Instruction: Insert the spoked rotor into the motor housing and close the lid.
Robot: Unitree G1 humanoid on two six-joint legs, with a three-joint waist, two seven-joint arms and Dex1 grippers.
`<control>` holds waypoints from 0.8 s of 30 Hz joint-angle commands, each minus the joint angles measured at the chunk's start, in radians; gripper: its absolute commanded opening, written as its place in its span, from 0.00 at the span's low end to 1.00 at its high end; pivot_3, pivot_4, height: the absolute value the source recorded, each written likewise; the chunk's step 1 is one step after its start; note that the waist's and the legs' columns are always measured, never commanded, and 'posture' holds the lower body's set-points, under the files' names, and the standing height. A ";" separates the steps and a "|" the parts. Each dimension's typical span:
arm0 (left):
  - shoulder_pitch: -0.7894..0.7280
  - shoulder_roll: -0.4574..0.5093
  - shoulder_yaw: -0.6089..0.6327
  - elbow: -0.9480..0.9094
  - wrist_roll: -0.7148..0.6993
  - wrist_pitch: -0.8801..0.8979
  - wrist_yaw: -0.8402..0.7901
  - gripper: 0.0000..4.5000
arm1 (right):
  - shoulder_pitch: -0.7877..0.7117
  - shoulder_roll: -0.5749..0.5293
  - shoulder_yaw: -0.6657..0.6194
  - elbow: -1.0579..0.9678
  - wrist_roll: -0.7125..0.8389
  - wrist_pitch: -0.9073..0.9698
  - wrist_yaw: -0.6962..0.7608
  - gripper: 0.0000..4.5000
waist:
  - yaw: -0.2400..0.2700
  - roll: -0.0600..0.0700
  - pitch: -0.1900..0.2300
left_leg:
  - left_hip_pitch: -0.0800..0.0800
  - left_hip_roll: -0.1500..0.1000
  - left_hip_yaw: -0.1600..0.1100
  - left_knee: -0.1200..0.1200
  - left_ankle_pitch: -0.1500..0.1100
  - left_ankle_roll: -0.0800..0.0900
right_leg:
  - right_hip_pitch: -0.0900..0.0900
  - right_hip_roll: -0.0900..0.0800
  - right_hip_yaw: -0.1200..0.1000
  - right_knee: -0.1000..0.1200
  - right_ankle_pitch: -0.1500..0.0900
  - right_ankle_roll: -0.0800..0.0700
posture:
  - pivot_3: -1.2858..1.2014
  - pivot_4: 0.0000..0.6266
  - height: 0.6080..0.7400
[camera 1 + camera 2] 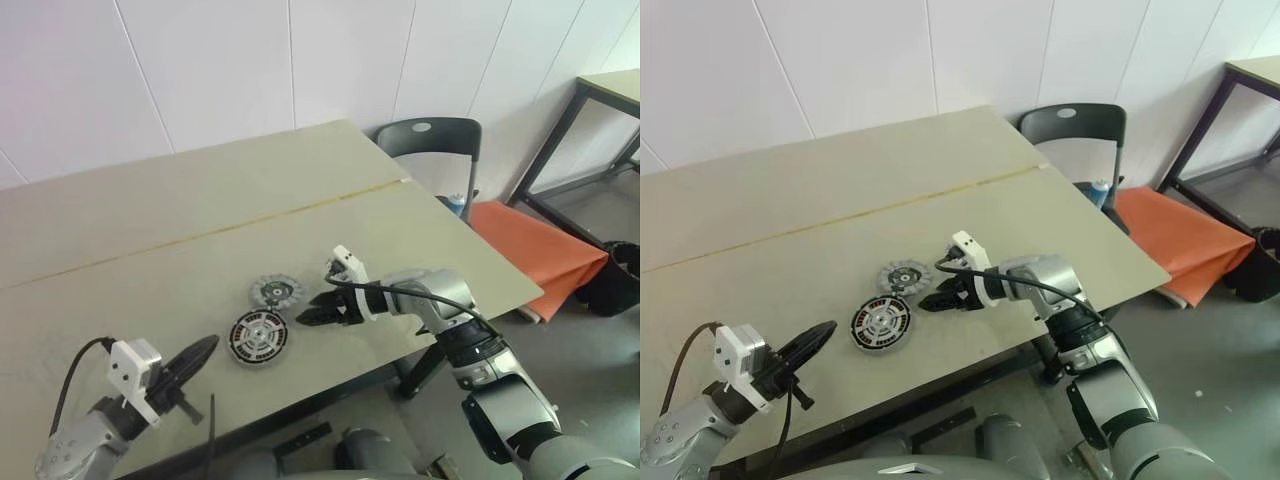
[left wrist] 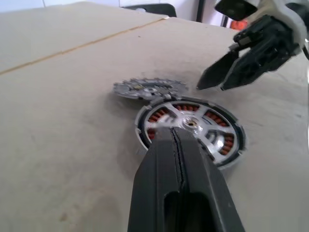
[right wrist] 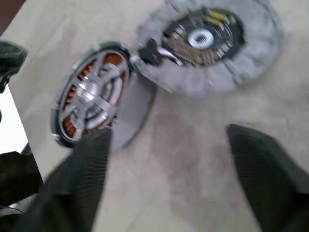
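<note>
Two round parts lie touching on my tan table (image 1: 150,230): the silver-spoked, copper-wound motor housing (image 1: 259,336) and a grey toothed disc (image 1: 276,292). Right gripper (image 1: 322,314) spread wide beside them; left gripper (image 2: 177,145) pinched closed.

Silver-grey jointed right arm (image 1: 480,350) with black cable; white camera block (image 1: 133,372) on left wrist; black tapered jaws.

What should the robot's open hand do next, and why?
Probably move the open right hand over the grey toothed disc and grip it. The spoked rotor already seems to sit in the motor housing, with copper showing between its spokes. That disc, likely the lid, lies beside it on the table with nothing holding it.
</note>
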 commanded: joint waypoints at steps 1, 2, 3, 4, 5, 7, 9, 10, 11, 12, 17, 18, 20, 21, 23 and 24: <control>-0.012 0.020 0.014 -0.006 -0.015 -0.007 -0.021 0.00 | -0.040 0.016 -0.038 0.041 0.017 0.015 -0.034 0.99 | -0.001 0.000 0.000 | 0.001 0.000 0.000 0.000 0.000 0.000 | 0.000 0.000 0.000 0.000 0.000 0.000 | 0.52 0.00 1.00; -0.020 0.023 0.019 0.001 -0.018 -0.004 -0.023 0.00 | -0.039 0.015 -0.034 0.038 0.016 0.004 -0.033 0.99 | -0.002 0.000 0.000 | 0.002 0.000 0.000 0.000 0.000 0.000 | 0.001 0.000 0.000 0.000 0.000 0.000 | 0.52 0.00 1.00; -0.028 0.027 0.023 0.007 -0.020 -0.001 -0.025 0.00 | -0.034 0.005 -0.014 0.019 0.010 -0.030 -0.020 0.99 | -0.002 0.000 0.000 | 0.002 0.000 0.000 0.000 0.000 0.000 | 0.001 0.000 0.000 0.000 0.000 0.000 | 0.52 0.00 1.00; -0.038 0.030 0.025 0.014 -0.021 0.003 -0.024 0.00 | -0.025 -0.021 0.029 -0.027 -0.015 -0.107 0.010 0.99 | -0.001 0.000 0.000 | 0.002 0.000 0.000 0.000 0.000 0.000 | 0.002 0.000 0.000 0.000 0.000 0.000 | 0.52 0.00 1.00; -0.046 0.033 0.027 0.020 -0.021 0.005 -0.024 0.00 | -0.018 -0.042 0.063 -0.068 -0.033 -0.174 0.037 0.99 | 0.000 0.000 0.000 | 0.002 0.000 0.000 0.000 0.000 0.000 | 0.002 0.000 0.000 0.000 0.000 0.000 | 0.52 0.00 1.00; -0.060 0.039 0.028 0.033 -0.021 0.010 -0.024 0.00 | -0.020 -0.101 0.133 -0.173 -0.081 -0.355 0.121 0.99 | -0.001 0.001 0.000 | 0.002 0.000 0.001 0.000 0.000 0.000 | 0.001 0.000 0.000 0.000 0.000 0.000 | 0.52 0.00 1.00; -0.067 0.041 0.030 0.039 -0.021 0.015 -0.025 0.00 | -0.027 -0.156 0.189 -0.234 -0.132 -0.505 0.184 0.99 | 0.000 0.001 0.000 | -0.001 0.000 0.001 0.000 0.000 0.000 | -0.001 0.000 -0.001 0.000 0.000 0.002 | 0.52 0.00 1.00; -0.070 0.042 0.031 0.041 -0.022 0.018 -0.026 0.00 | -0.034 -0.183 0.222 -0.247 -0.173 -0.575 0.204 0.99 | -0.001 0.000 0.000 | -0.002 0.000 0.001 0.000 0.000 0.000 | -0.002 0.000 -0.002 -0.001 0.002 0.003 | 0.52 0.00 1.00; -0.072 0.043 0.032 0.043 -0.022 0.020 -0.026 0.00 | -0.040 -0.206 0.248 -0.253 -0.211 -0.634 0.218 0.99 | -0.002 0.000 0.000 | -0.003 0.000 0.001 0.000 0.000 0.000 | -0.002 0.000 -0.002 -0.001 0.002 0.004 | 0.52 0.00 1.00; -0.074 0.045 0.034 0.039 -0.028 0.028 -0.026 0.00 | -0.052 -0.229 0.275 -0.266 -0.251 -0.701 0.239 0.99 | -0.002 0.000 0.000 | -0.002 0.000 0.001 0.000 0.000 0.000 | -0.002 0.000 -0.002 -0.001 0.002 0.004 | 0.52 0.00 1.00; -0.063 0.075 0.043 0.006 -0.061 0.075 -0.037 0.00 | -0.126 -0.256 0.360 -0.259 -0.388 -0.925 0.304 0.99 | 0.001 0.000 0.000 | -0.002 0.000 0.000 0.000 0.000 0.000 | -0.002 0.000 -0.001 0.000 0.001 0.003 | 0.52 0.00 1.00; -0.056 0.082 0.046 -0.002 -0.068 0.083 -0.042 0.00 | -0.146 -0.243 0.374 -0.238 -0.416 -0.961 0.302 0.99 | 0.002 0.000 0.000 | -0.002 0.000 0.000 0.000 0.000 0.000 | -0.002 0.000 -0.001 0.000 0.001 0.003 | 0.52 0.00 1.00; -0.041 0.094 0.052 -0.015 -0.075 0.094 -0.052 0.00 | -0.184 -0.214 0.405 -0.190 -0.472 -1.032 0.296 0.99 | 0.001 0.000 0.000 | -0.001 0.000 0.001 0.000 0.000 0.000 | -0.002 0.000 -0.001 0.000 0.001 0.001 | 0.52 0.00 1.00; -0.035 0.100 0.054 -0.021 -0.075 0.098 -0.057 0.00 | -0.202 -0.200 0.419 -0.164 -0.498 -1.067 0.294 0.99 | 0.001 0.000 0.000 | -0.001 0.000 0.000 0.000 0.000 0.000 | -0.002 0.000 -0.001 0.000 0.000 0.001 | 0.52 0.00 1.00; -0.014 0.115 0.062 -0.032 -0.074 0.100 -0.066 0.00 | -0.242 -0.173 0.455 -0.113 -0.553 -1.144 0.303 0.99 | 0.002 -0.001 0.000 | 0.000 0.001 0.001 0.000 0.000 0.000 | -0.001 -0.001 -0.001 0.001 0.000 0.000 | 0.52 0.00 1.00; -0.008 0.118 0.065 -0.035 -0.075 0.101 -0.068 0.00 | -0.252 -0.165 0.461 -0.096 -0.568 -1.167 0.307 0.99 | 0.003 -0.001 0.000 | 0.000 0.001 0.001 0.000 0.000 0.000 | -0.001 -0.001 -0.001 0.001 0.000 0.000 | 0.52 0.00 1.00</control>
